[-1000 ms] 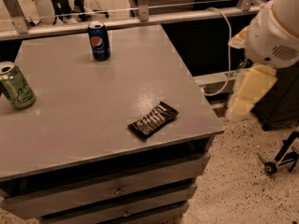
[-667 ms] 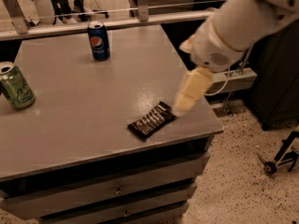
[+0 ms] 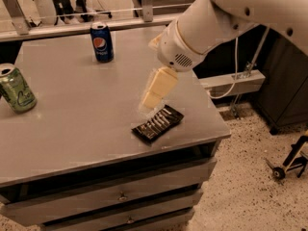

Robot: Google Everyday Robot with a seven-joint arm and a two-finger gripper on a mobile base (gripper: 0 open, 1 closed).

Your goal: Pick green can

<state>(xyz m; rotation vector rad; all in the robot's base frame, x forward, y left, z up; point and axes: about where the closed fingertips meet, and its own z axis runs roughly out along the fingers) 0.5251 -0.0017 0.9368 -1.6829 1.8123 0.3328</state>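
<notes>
The green can (image 3: 17, 89) stood far to the left of the end effector, well apart from it, near the left edge of the surface (image 3: 72, 129) and hard against the left border of the view. It stood upright, its long axis vertical and its silver top facing up. Dark squiggly lines ran down its light green side, but no word on it could be read.

Behind and to the left of the end effector stood a blue Pepsi can (image 3: 102, 42), also upright, with the round Pepsi emblem and lettering facing the camera.

The end effector (image 3: 156, 89), cream-coloured, hung tilted over the right half of the surface, its tip pointing down and to the left. Whether it was open or closed could not be told, and nothing was seen in its hold. Just in front of its tip lay a dark flat packet (image 3: 158, 123), its print too fine to read. The white arm (image 3: 226, 18) ran out of view at the top and right.
</notes>
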